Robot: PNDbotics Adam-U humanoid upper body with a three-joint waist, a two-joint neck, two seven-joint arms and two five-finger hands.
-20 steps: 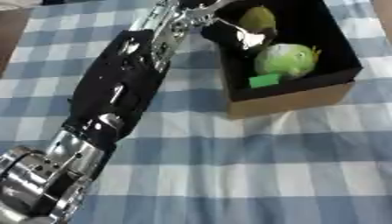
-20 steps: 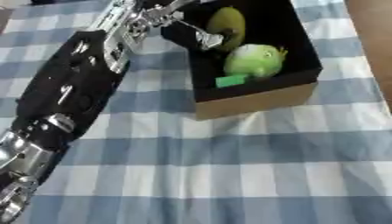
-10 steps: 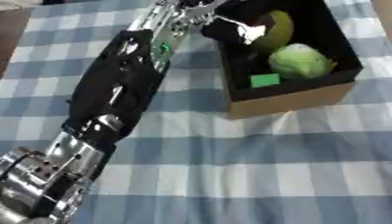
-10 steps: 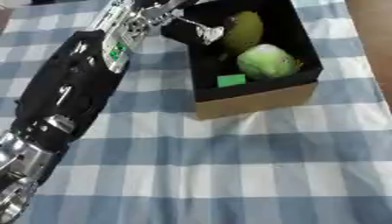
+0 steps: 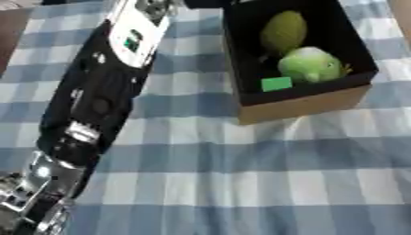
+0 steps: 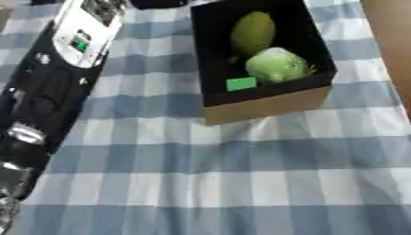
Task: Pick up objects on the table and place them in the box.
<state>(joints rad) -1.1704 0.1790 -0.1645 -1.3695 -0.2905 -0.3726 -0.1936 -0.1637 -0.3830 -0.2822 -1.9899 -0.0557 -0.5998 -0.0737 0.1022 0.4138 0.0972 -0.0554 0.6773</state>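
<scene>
since half a second ago the left arm (image 5: 96,96) has pulled back from over the box (image 5: 301,103); its hand, which was over the box's left side then, now lies past the top edge of the frame, so whether it is released or clenched cannot be told. right hand shows in neither view.

box sits upper right of the frame on the blue checked cloth (image 5: 241,183). inside: an oval yellow-green fruit (image 5: 282,32) toward the far wall, a green plush toy touching or just beside it, a small flat green square (image 5: 276,83) near the front wall, possibly a block.

cloth in view holds no other loose things. risk: the forearm runs just beside the box's left wall; a sideways swing on retreat could nudge or skew the box.
</scene>
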